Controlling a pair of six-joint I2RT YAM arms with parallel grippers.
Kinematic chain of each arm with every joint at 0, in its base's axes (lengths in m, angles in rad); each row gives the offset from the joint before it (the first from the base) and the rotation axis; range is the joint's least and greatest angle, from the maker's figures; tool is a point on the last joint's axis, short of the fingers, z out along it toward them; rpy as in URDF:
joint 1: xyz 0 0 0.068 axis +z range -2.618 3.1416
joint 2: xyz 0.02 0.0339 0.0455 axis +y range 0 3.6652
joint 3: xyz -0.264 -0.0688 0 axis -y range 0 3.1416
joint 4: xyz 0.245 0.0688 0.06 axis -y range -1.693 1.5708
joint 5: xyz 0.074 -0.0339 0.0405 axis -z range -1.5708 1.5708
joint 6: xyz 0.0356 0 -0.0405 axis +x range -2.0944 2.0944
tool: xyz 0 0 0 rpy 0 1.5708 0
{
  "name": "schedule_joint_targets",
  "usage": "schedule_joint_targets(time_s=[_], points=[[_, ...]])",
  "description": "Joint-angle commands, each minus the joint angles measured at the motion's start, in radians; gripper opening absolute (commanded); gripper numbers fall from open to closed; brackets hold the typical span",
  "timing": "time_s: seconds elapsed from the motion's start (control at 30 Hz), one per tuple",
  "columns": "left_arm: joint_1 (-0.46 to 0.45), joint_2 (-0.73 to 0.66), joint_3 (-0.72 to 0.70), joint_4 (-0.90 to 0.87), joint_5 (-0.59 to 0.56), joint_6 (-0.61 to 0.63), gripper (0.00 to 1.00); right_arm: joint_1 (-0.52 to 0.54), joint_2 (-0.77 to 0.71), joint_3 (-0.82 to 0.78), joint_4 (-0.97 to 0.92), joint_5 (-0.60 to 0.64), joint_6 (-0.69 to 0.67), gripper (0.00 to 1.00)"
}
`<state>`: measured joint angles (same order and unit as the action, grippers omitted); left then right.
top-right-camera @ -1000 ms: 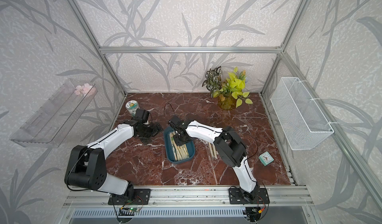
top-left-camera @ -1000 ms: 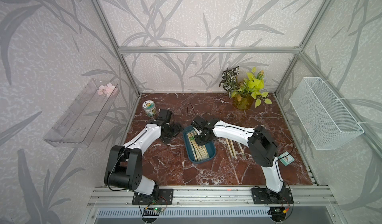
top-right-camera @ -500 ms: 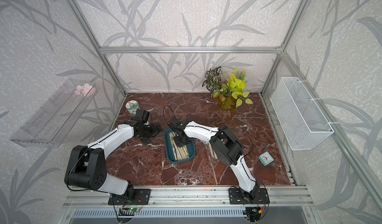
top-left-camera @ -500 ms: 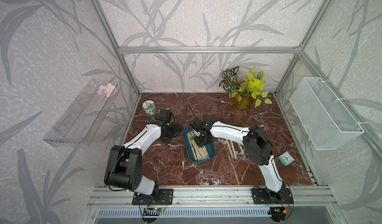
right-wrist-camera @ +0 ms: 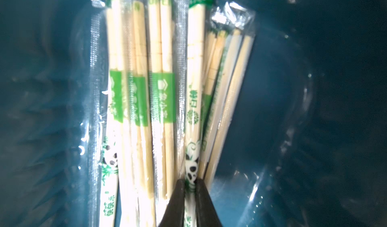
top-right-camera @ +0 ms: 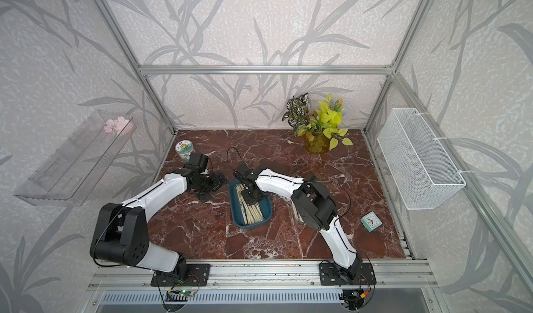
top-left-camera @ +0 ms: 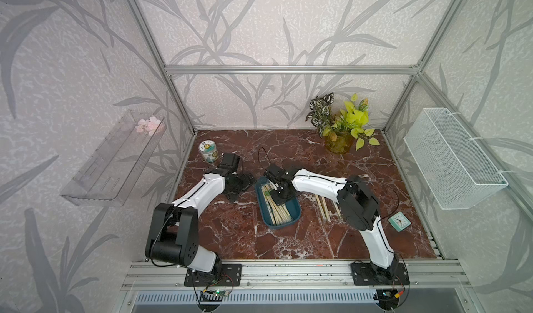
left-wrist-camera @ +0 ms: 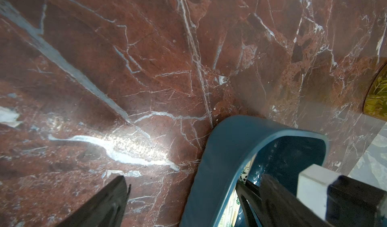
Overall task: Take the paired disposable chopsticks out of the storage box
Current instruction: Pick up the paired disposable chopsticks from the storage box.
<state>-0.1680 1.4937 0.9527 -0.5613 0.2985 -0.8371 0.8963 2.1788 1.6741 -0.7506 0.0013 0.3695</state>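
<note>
Top view: right gripper [top-left-camera: 280, 195] sits down inside the storage box [top-left-camera: 292, 222], tips on the paired disposable chopsticks [top-left-camera: 277, 210] piled beneath it. Left gripper [top-left-camera: 239, 181] parks just beside the box rim, likely bracing it.
Left wrist: just the storage box [left-wrist-camera: 219, 152] corner. That gripper's opening, can't tell.
Right wrist: jaws pinched nearly together on one wrapped pair [right-wrist-camera: 193, 102]. Pale bamboo, green band, panda print, glossy film.

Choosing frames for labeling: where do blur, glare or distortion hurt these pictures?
Right wrist view: wrapped chopsticks soft-focused, wrappers glinting, storage box walls dim. Left wrist view: bright glare patch on the marble table, wide-angle bending of the storage box rim. Both top views: sharp, evenly lit.
</note>
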Motion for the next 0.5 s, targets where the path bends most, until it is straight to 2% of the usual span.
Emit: schedule_joint_targets(time_s=[0.0, 0.47], points=[[0.005, -0.007, -0.012, 0.004, 0.011, 0.015, 0.99, 0.001, -0.011, 0.01, -0.032, -0.001, 0.005, 0.12], [0.005, 0.002, -0.005, 0.016, 0.019, 0.014, 0.99, -0.065, -0.153, -0.043, 0.001, -0.065, 0.062, 0.07]])
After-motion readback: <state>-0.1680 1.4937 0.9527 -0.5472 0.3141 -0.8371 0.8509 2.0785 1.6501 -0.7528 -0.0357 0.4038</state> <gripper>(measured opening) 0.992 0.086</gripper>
